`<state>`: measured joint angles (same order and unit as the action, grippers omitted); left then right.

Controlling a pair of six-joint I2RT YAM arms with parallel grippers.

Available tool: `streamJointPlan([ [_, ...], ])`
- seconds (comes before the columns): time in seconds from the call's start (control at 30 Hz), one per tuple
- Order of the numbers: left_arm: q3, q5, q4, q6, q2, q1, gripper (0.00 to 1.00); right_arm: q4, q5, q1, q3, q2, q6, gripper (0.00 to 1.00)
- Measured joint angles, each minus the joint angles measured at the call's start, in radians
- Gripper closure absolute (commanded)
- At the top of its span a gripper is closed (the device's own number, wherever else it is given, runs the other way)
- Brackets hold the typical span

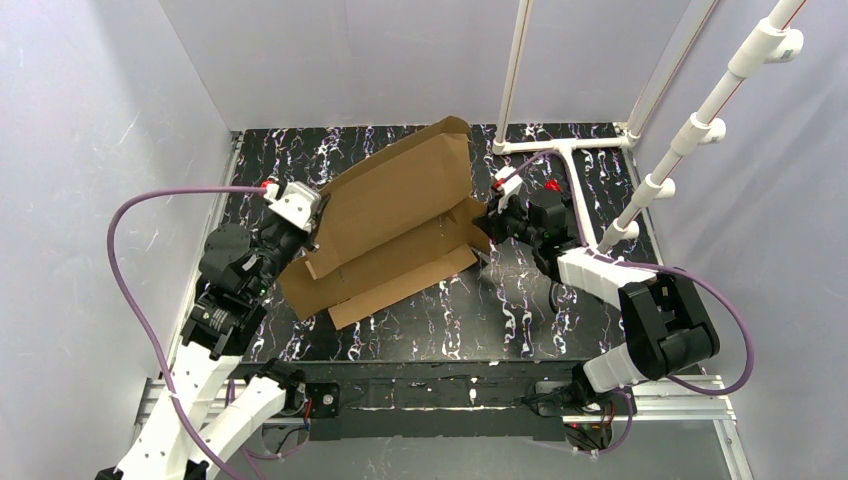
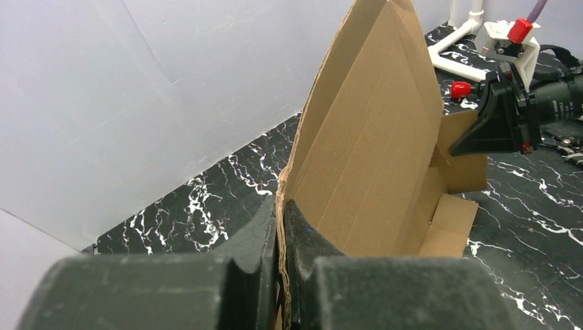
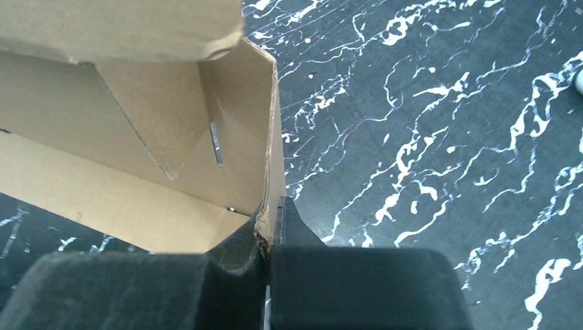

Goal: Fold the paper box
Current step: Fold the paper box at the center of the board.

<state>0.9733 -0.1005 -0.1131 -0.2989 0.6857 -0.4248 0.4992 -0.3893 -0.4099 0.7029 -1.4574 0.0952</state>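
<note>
Currently: paper box point(image 1: 395, 225), brown cardboard, half formed, lying on the dark table point(image 1: 540, 300), long axis running arm to arm, large panel raised. Left gripper point(image 2: 280, 214): jaws pinched shut on the box's left end edge. Right gripper point(image 3: 269, 214): jaws pinched shut on its right end wall. Neither arm nearer; cardboard spans between both grips.

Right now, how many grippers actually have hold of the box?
2. The left gripper is shut on the paper box at its raised left edge. The right gripper is shut on the flap edge at its right end. Both pinches show clearly in the wrist views.
</note>
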Motion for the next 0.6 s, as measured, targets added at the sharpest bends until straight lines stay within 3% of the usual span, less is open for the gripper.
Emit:
streamJointPlan([
  [0.3, -0.038, 0.0, -0.026, 0.021, -0.087, 0.0, 1.0, 0.015, 0.02, -0.031, -0.021, 0.01, -0.073, 0.99],
  [0.6, -0.038, 0.015, -0.029, 0.031, -0.117, 0.0, 1.0, -0.177, 0.013, -0.103, 0.046, 0.046, 0.009, 0.99],
])
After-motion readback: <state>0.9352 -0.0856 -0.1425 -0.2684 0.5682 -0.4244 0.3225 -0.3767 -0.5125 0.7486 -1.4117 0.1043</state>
